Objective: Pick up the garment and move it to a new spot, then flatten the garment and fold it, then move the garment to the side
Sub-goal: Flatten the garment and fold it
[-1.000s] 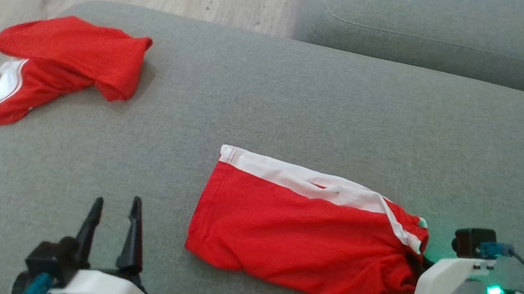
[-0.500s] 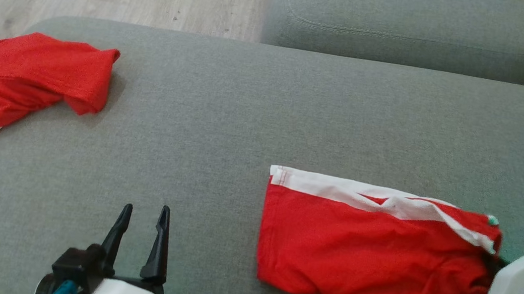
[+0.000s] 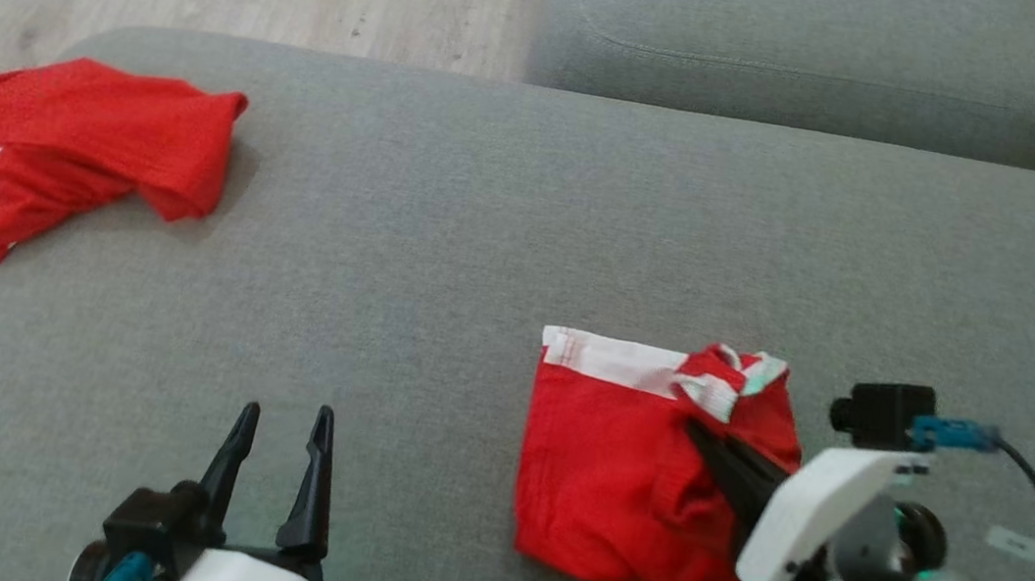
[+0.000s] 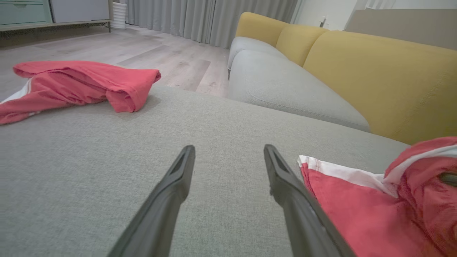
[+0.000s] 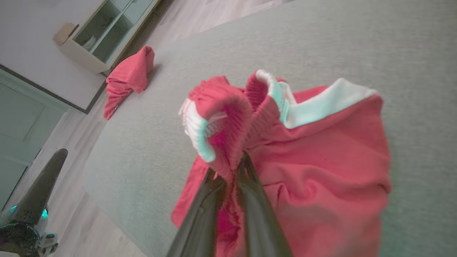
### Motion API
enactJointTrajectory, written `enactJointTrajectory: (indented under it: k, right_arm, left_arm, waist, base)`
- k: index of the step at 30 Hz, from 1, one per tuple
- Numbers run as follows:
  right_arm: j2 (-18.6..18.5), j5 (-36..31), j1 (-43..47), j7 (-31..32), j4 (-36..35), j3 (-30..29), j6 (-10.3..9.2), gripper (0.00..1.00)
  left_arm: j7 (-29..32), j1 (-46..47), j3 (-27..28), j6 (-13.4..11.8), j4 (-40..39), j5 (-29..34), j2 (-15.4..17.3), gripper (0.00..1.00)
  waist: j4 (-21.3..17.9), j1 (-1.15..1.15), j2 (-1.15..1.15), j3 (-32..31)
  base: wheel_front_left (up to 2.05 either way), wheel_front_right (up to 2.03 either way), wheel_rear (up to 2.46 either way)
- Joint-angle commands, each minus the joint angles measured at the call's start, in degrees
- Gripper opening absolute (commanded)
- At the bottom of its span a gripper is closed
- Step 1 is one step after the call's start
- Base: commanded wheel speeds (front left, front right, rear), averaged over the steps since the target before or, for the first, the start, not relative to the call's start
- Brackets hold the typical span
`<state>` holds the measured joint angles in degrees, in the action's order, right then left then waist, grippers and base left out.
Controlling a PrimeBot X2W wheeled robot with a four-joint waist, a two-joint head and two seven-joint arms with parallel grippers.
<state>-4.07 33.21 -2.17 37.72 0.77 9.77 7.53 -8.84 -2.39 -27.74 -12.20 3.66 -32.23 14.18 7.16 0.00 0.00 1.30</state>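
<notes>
Head view: the red garment [image 3: 613,480] lies on the grey cushion [image 3: 486,227], half doubled over, so folding looks under way, with the move aside not yet done. The right hand [image 3: 695,433], nearly shut, pinches its waistband; the left hand [image 3: 287,415] hangs wide open, empty.

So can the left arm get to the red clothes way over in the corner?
Probably yes. The left gripper is open, and only bare grey cushion lies between it and the crumpled red garment, though it may be a stretch.
</notes>
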Motion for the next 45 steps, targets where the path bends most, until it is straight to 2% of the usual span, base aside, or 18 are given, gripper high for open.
enactJointTrajectory:
  k: [1,7,8,10,11,12,20,24,32,37,45]
  right_arm:
    - [0.2,-0.1,-3.6,-1.0,-1.4,1.6,-0.04,0.00]
    - [1.1,0.2,-6.6,-5.1,5.6,4.7,-0.04,0.00]
    - [1.2,0.9,-7.2,-5.9,6.7,5.6,-0.04,0.04]
    - [1.2,2.4,-8.3,-7.5,9.0,7.4,-0.04,0.44]
    - [1.2,3.3,-9.0,-8.3,10.1,8.3,-0.04,0.80]
    - [1.2,4.1,-9.6,-9.0,11.1,9.3,-0.04,1.00]
    - [1.2,6.6,-14.3,-16.4,16.0,13.9,-0.04,1.00]
    - [1.2,1.3,-15.8,-20.9,16.3,12.9,-0.04,1.00]
    - [1.2,-18.9,-12.8,-29.3,12.6,3.6,-0.04,1.00]
    - [1.2,-24.1,-6.7,-32.2,7.4,-1.7,-0.04,1.00]
    - [1.2,-24.6,3.7,-36.3,0.2,-7.8,-0.04,1.00]
  left_arm:
    - [-0.4,2.9,2.1,-0.3,-1.4,0.1,0.6,1.00]
    - [-0.7,3.3,2.1,-0.2,-1.1,-0.1,0.5,1.00]
    - [-0.8,3.3,2.0,-0.2,-1.0,-0.2,0.4,1.00]
    - [-0.9,3.2,1.9,-0.2,-0.8,-0.3,0.3,1.00]
    - [-0.9,3.2,1.9,-0.2,-0.7,-0.3,0.3,1.00]
    - [-1.0,3.2,1.8,-0.2,-0.6,-0.4,0.2,1.00]
    - [-1.4,3.8,1.7,-0.4,-0.3,-0.5,-0.1,1.00]
    - [-1.8,4.5,1.7,-0.5,-0.3,-0.3,-0.3,1.00]
    - [-2.7,6.2,2.0,-0.7,0.3,-0.1,-0.8,1.00]
    - [-3.5,5.6,2.6,-0.9,2.0,-0.2,-0.5,1.00]
    - [-4.1,2.5,3.0,-1.6,3.7,-0.1,0.7,1.00]
  waist:
    - [0.8,0.00,0.00,0.2]
    - [3.4,0.00,0.00,0.6]
    - [3.7,0.00,0.00,0.7]
    - [4.2,0.00,0.00,0.8]
    - [4.4,0.00,0.00,0.8]
    - [4.5,0.00,0.00,0.8]
    - [4.3,0.00,0.00,1.0]
    - [3.3,0.00,0.00,0.7]
    - [0.5,0.00,0.00,-1.2]
    - [-1.2,0.00,0.00,-2.5]
    - [-2.7,0.00,0.00,-4.2]
  base:
    - [0.00,0.00,0.00]
    - [0.00,0.00,0.00]
    - [0.00,0.00,0.00]
    - [0.00,0.00,0.00]
    - [0.00,0.00,0.00]
    - [0.00,0.00,0.00]
    - [0.00,0.00,0.00]
    - [0.00,0.00,0.00]
    - [0.00,0.00,0.00]
    - [0.00,0.00,0.00]
    - [0.00,0.00,0.00]
